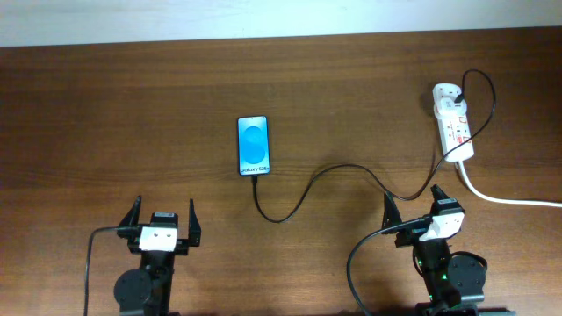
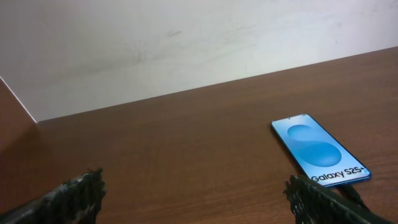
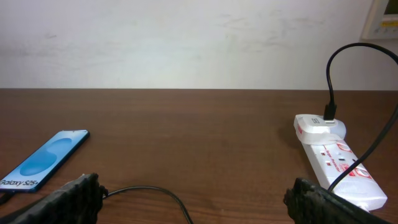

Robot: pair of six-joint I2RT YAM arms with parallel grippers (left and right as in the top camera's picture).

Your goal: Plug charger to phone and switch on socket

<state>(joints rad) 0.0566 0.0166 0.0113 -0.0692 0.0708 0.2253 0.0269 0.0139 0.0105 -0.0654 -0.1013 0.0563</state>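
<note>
The phone (image 1: 254, 146) lies flat mid-table, blue screen up; it also shows in the left wrist view (image 2: 319, 150) and the right wrist view (image 3: 43, 160). The charger, a thin black cable (image 1: 327, 176), runs from the phone's near end in a curve across the table to the socket (image 1: 454, 121), a white power strip at the far right, seen too in the right wrist view (image 3: 336, 158). Its plug tip sits at the phone's near edge. My left gripper (image 1: 163, 219) is open and empty, near the front edge. My right gripper (image 1: 414, 211) is open and empty, near the cable.
A thick white cord (image 1: 505, 197) leaves the socket and runs off the right edge. A pale wall stands behind the table's far edge (image 3: 186, 89). Bare brown wood (image 1: 114, 132) lies left of the phone.
</note>
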